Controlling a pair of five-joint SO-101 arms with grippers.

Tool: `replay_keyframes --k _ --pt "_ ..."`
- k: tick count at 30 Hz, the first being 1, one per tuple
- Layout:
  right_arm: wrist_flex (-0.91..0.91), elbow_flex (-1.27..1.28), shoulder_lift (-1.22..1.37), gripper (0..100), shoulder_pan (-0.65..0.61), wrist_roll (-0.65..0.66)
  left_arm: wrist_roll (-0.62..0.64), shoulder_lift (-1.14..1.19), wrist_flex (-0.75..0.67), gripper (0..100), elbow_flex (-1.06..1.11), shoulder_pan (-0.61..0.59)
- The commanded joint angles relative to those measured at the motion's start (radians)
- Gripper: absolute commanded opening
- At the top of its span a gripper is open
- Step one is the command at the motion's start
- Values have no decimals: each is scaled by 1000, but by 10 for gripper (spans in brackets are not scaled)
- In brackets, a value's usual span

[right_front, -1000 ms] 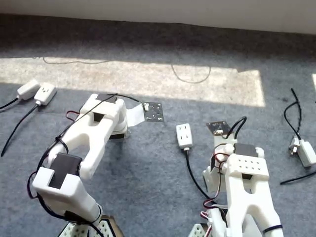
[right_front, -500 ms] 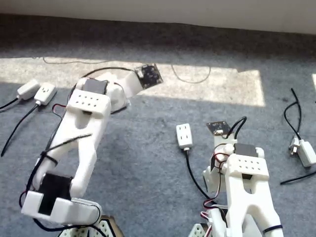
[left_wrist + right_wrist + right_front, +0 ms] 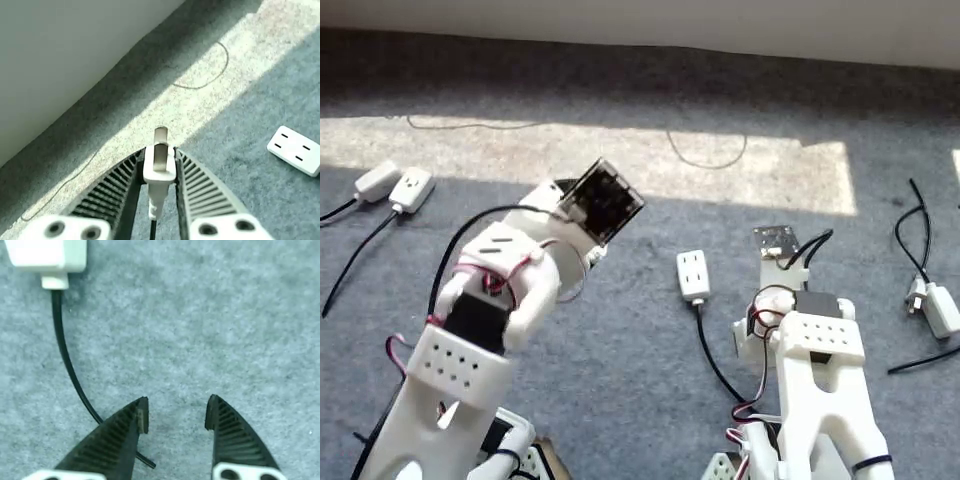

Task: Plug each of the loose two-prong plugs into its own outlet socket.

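Plug [image 3: 159, 171] sits pinched in left tool [image 3: 159, 152], pointing out past its tips; right tool [image 3: 177, 412] spread.

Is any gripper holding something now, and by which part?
The left gripper holds a plug by its body, prongs pointing outward. The right gripper is open and empty.

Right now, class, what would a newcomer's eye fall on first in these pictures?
The left gripper pinching a white two-prong plug, prongs pointing out over sunlit carpet. Next, the white outlet socket on the carpet between the arms, and the right gripper open beside its black cord.
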Motion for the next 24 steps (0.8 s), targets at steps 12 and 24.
replay_keyframes --k 12,24 --pt "-148 -7 -21 191 1 -38 285 -909 -612 5 900 38" --pt "-156 -56 -24 98 -277 -38 486 -862 -624 5 900 312"
